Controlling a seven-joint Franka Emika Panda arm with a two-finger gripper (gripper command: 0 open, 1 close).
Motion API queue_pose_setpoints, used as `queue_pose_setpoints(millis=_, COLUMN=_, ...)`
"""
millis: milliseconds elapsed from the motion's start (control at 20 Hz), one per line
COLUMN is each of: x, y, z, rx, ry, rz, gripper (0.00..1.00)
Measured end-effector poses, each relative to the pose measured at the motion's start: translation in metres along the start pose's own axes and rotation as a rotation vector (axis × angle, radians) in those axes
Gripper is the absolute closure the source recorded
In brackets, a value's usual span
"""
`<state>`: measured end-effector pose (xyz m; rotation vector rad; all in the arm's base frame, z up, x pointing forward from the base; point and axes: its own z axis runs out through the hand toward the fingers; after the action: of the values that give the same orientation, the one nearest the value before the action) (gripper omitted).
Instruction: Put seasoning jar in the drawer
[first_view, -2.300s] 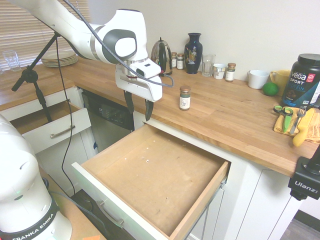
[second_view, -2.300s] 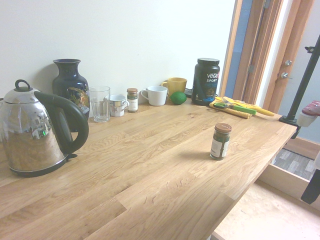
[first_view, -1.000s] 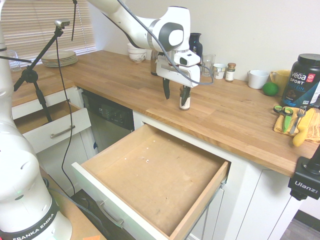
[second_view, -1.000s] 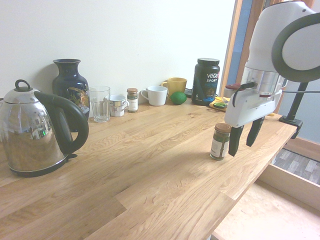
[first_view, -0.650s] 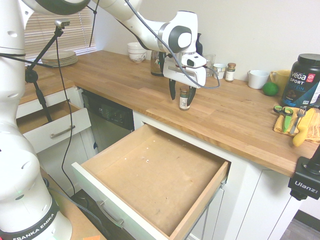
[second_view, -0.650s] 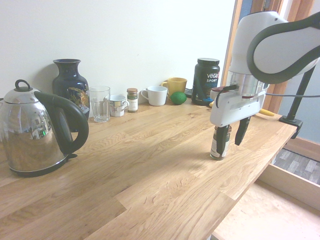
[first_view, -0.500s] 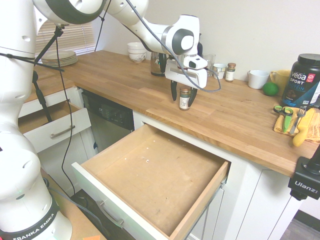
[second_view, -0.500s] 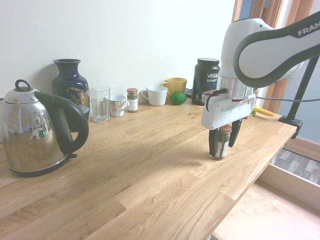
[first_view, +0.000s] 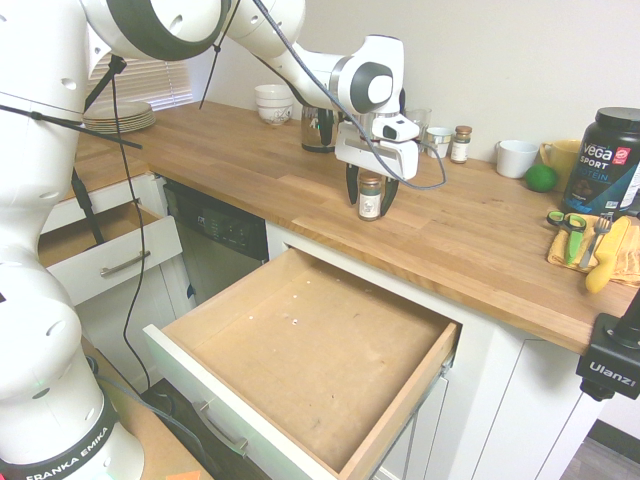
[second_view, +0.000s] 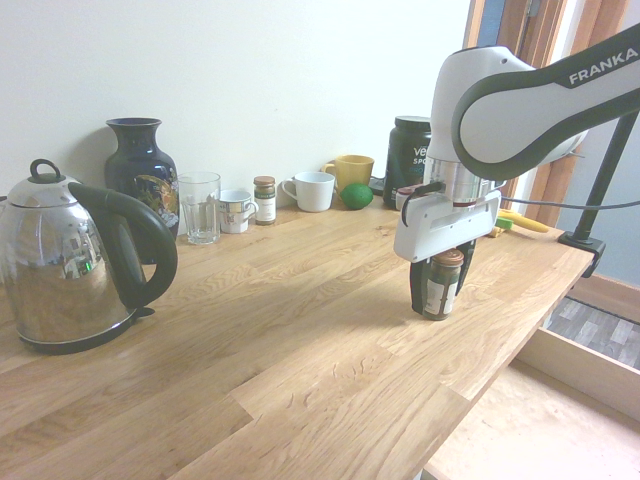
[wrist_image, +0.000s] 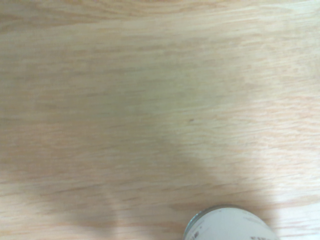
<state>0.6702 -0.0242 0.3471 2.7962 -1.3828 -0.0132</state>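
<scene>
One seasoning jar (first_view: 370, 198), upright on table (first_view: 460, 222); hand (first_view: 371, 205) spread around it. Glass, probably slippery; best gripped mid-body.

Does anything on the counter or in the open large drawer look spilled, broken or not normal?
Small white specks lie on the bottom of the large drawer, odd because they look like crumbs. On the counter, nothing looks spilled or broken.

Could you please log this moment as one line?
end effector: open, around seasoning jar | jar: upright on counter | drawer: open
</scene>
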Motion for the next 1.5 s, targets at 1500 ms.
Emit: queue_pose_setpoints(millis=1500, x=-0.030, y=0.028, z=-0.043, rx=0.039, ry=0.025, rz=-0.011, gripper=1.00)
